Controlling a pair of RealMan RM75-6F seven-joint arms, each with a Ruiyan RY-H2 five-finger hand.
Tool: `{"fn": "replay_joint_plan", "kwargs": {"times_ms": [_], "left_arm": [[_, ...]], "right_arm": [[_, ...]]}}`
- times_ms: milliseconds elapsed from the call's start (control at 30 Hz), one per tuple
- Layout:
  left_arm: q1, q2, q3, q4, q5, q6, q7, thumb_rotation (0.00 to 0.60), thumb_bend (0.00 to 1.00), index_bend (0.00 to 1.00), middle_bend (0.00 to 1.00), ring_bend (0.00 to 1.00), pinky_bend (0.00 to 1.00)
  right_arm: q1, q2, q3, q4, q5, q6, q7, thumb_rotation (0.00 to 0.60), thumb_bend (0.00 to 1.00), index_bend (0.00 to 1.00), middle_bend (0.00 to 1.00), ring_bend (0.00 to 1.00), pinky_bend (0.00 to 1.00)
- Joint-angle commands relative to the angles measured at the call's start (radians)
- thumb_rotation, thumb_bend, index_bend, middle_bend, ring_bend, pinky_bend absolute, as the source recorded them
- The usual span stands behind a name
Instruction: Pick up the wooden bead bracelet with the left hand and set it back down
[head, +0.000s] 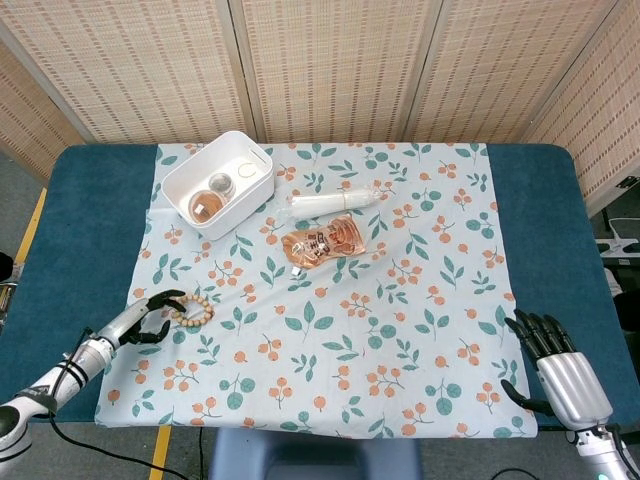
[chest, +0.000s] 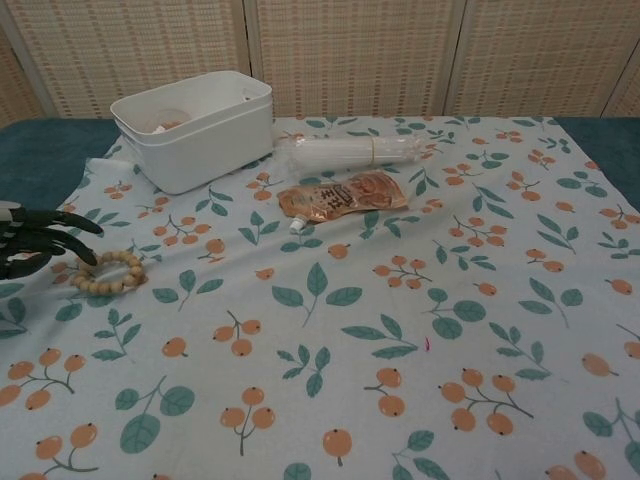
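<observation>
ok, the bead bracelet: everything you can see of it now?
The bracelet is a small ring of round, pale tan beads that look wooden. It lies flat on the floral cloth near the cloth's left edge. The left hand sits right beside it with fingers spread; one fingertip is at the ring, though contact can't be confirmed.

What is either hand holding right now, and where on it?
Nothing. The wooden bead bracelet lies flat on the tablecloth by the left hand, whose fingers are spread; the right hand is empty.
</observation>
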Motion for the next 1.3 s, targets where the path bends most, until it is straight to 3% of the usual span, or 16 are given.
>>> {"fn": "replay_joint_plan", "kwargs": {"times_ms": [33,133,233,333,433,567,667,767,967,1300], "left_arm": [[0.043,-0.035,-0.014,-0.052,0.061,0.034,0.088,0.6,0.59,0.08,0.21,0.05,0.0],[0.062,-0.06,-0.04,-0.066,0.073,0.043,0.132,0.6,0.56,0.05,0.21,0.05,0.0],[0.097,-0.108,-0.102,-0.087,0.07,0.044,0.192,0.6,0.54,0.0,0.11,0.02,0.0],[0.166,-0.223,-0.241,-0.139,0.042,0.043,0.304,0.6,0.52,0.0,0.02,0.0,0.0],[0.244,-0.373,-0.404,-0.156,-0.005,-0.052,0.473,0.6,0.52,0.0,0.02,0.0,0.0],[0.323,-0.51,-0.535,-0.116,-0.081,-0.185,0.658,0.6,0.51,0.0,0.03,0.0,0.0],[0.355,-0.561,-0.587,-0.075,-0.124,-0.28,0.767,0.6,0.51,0.0,0.04,0.0,0.0],[0.335,-0.553,-0.605,-0.029,-0.148,-0.323,0.807,0.6,0.52,0.0,0.05,0.0,0.0],[0.292,-0.497,-0.593,0.01,-0.156,-0.331,0.777,0.6,0.52,0.0,0.05,0.0,0.0],[0.259,-0.343,-0.53,0.082,-0.132,-0.353,0.726,0.6,0.53,0.0,0.05,0.0,0.0]], "right_arm": [[0.0,0.0,0.0,0.0,0.001,-0.001,-0.001,0.458,0.24,0.0,0.0,0.0,0.0],[0.0,-0.001,0.0,0.0,0.001,-0.002,-0.002,0.458,0.24,0.0,0.0,0.0,0.0],[0.0,-0.001,0.0,0.0,0.001,-0.002,-0.003,0.457,0.24,0.0,0.0,0.0,0.0],[0.0,-0.002,-0.001,0.0,0.0,-0.003,-0.006,0.458,0.24,0.0,0.0,0.0,0.0],[0.001,-0.004,-0.003,-0.001,-0.002,-0.006,-0.011,0.458,0.24,0.0,0.0,0.0,0.0],[0.002,-0.006,-0.002,0.0,0.001,-0.01,-0.015,0.457,0.24,0.0,0.0,0.0,0.0],[0.006,-0.01,-0.001,0.002,0.006,-0.019,-0.019,0.458,0.24,0.0,0.0,0.0,0.0],[0.011,-0.013,-0.002,0.001,0.007,-0.03,-0.022,0.457,0.24,0.0,0.0,0.0,0.0],[0.012,-0.015,-0.004,0.0,0.003,-0.031,-0.025,0.457,0.24,0.0,0.0,0.0,0.0],[0.01,-0.02,0.0,0.002,0.019,-0.033,-0.043,0.458,0.24,0.0,0.0,0.0,0.0]]}}
